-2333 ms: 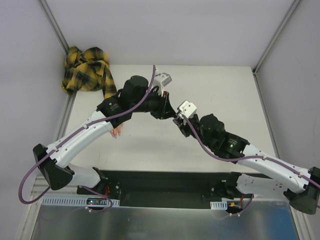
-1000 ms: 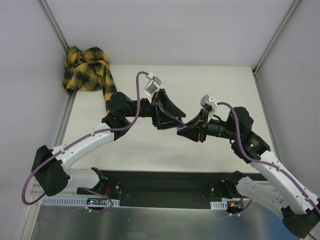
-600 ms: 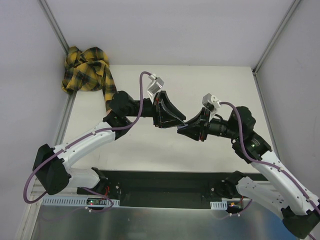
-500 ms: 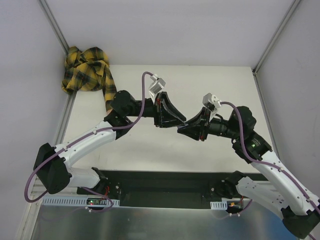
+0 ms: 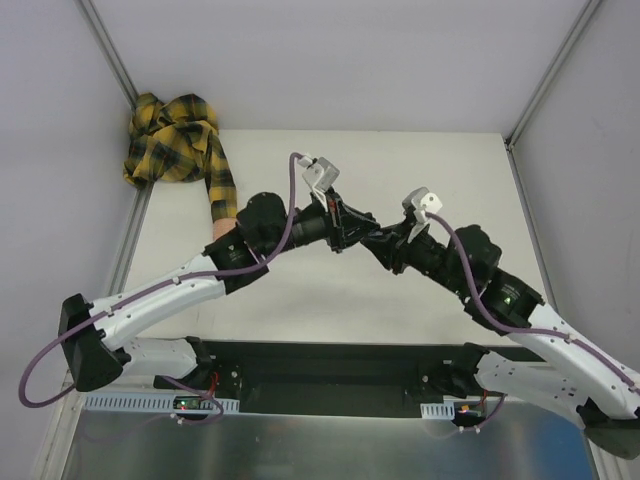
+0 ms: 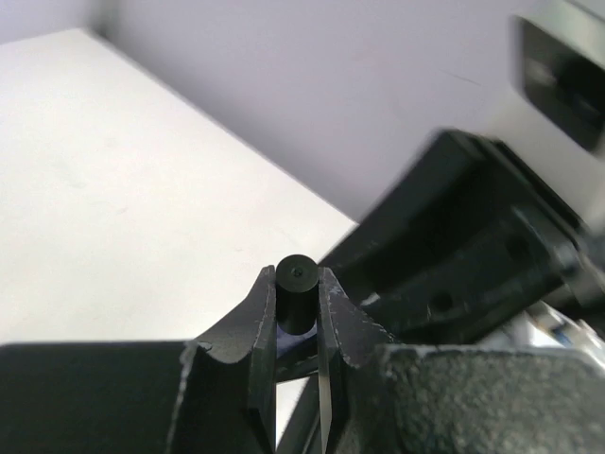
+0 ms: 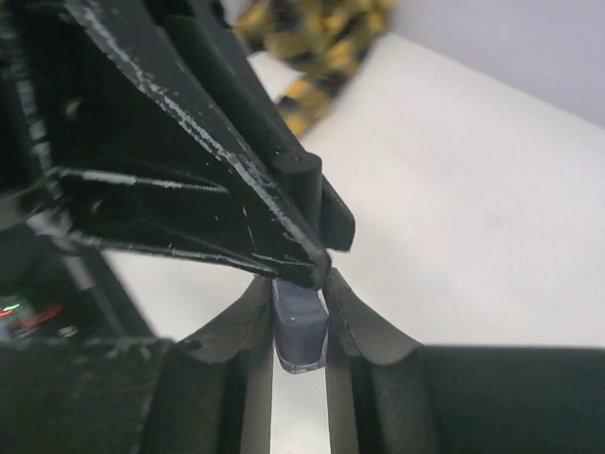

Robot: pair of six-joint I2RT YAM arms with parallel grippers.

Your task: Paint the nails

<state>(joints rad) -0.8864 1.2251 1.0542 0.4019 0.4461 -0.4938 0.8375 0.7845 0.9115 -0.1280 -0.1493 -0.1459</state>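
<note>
My left gripper (image 6: 296,274) is shut on the black cap (image 6: 296,295) of the small purple bottle. My right gripper (image 7: 300,284) is shut on the bottle's purple glass body (image 7: 301,331), with the cap (image 7: 301,184) sticking out above. The two grippers meet tip to tip above the middle of the table, left (image 5: 358,228) and right (image 5: 378,242). The plaid sleeve (image 5: 218,185) of the fake hand runs down from the back left corner. The hand's fingers and nails are hidden under my left arm.
The bunched yellow-black plaid cloth (image 5: 172,138) lies at the back left corner and shows blurred in the right wrist view (image 7: 317,38). The white table (image 5: 450,170) has grey walls on its left, back and right sides.
Both arms have swung so the grippers face each other and stay joined on the bottle. The left arm has moved right and now covers the hand's fingers, which showed earlier.
</note>
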